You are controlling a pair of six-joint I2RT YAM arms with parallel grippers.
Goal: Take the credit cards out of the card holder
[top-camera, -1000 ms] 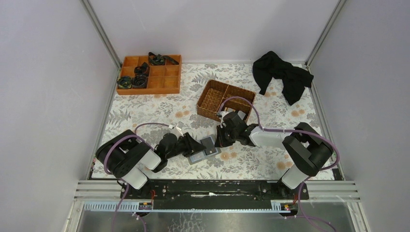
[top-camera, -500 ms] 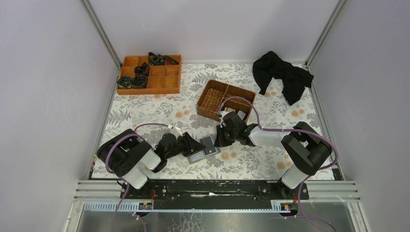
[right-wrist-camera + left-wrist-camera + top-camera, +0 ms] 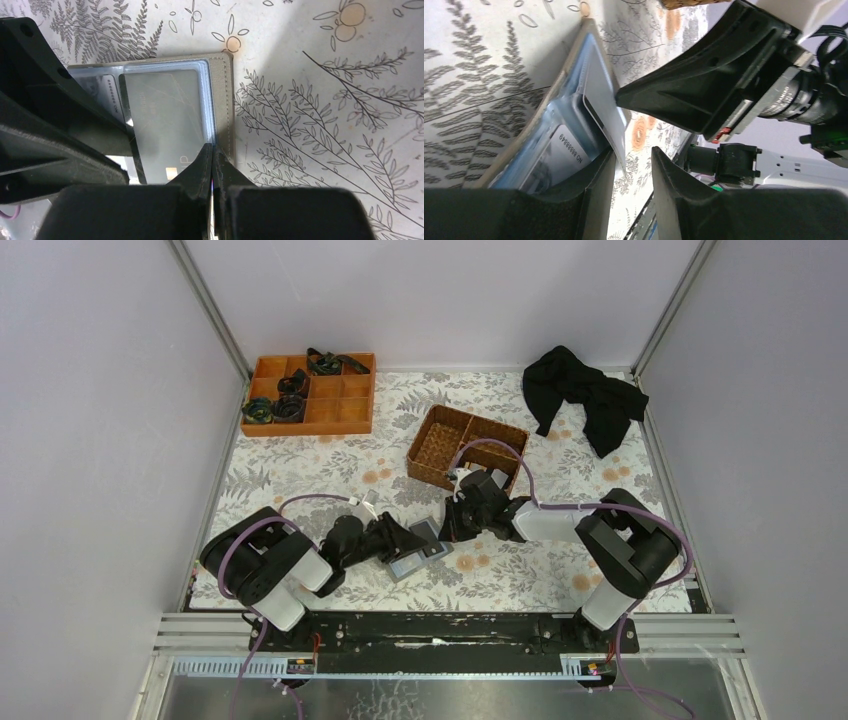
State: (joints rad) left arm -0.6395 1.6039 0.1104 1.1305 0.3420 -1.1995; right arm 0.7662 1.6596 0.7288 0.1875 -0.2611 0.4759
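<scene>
The pale blue-grey card holder lies open on the floral mat between the arms; it also shows in the right wrist view. A grey credit card tilts up out of its clear sleeve, and its lower corner sits between the fingers of my left gripper, which is open. The same card shows in the right wrist view. A second card with a printed number stays in the sleeve. My right gripper is shut on the holder's right edge. Other cards are hidden.
A brown wicker basket stands just behind the right gripper. An orange divided tray with dark items is at the back left. A black cloth lies at the back right. Grey walls close in both sides.
The right gripper and the card holder have shifted slightly to the left. The tilted card stands a little further out of the sleeve.
</scene>
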